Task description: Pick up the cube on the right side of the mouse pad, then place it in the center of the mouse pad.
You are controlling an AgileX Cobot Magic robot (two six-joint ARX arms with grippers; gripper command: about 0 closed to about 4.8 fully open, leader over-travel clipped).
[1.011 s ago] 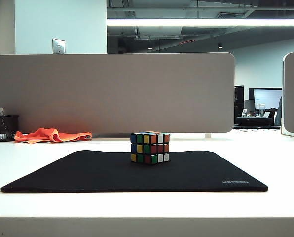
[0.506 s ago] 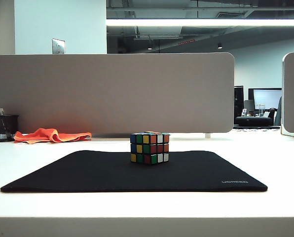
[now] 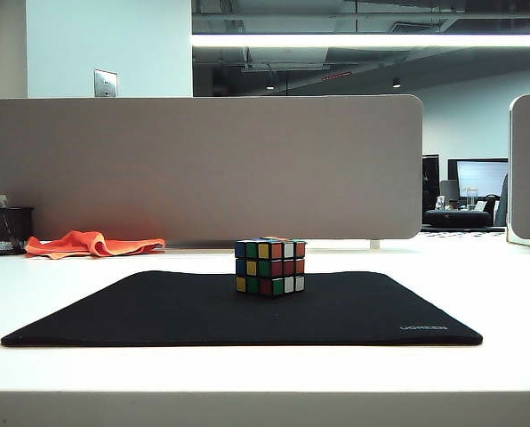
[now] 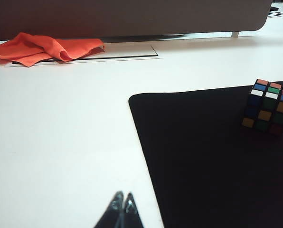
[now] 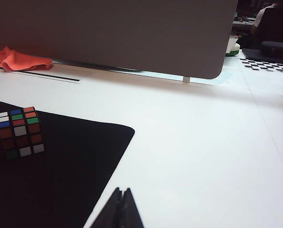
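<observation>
The cube (image 3: 270, 267) stands upright near the middle of the black mouse pad (image 3: 158, 311), toward its far edge. In the left wrist view the cube (image 4: 268, 107) sits on the mouse pad (image 4: 203, 152) well away from my left gripper (image 4: 122, 195), which is shut and empty over the white table beside the pad's edge. In the right wrist view the cube (image 5: 21, 133) rests on the mouse pad (image 5: 61, 175), and my right gripper (image 5: 122, 191) is shut and empty just off the pad's other edge. Neither gripper shows in the exterior view.
An orange cloth (image 3: 92, 243) lies at the back left beside a black mesh pen cup (image 3: 8, 230). A grey partition (image 3: 203, 169) runs behind the white table (image 3: 505, 294). The orange cloth (image 4: 42, 47) also shows in the left wrist view.
</observation>
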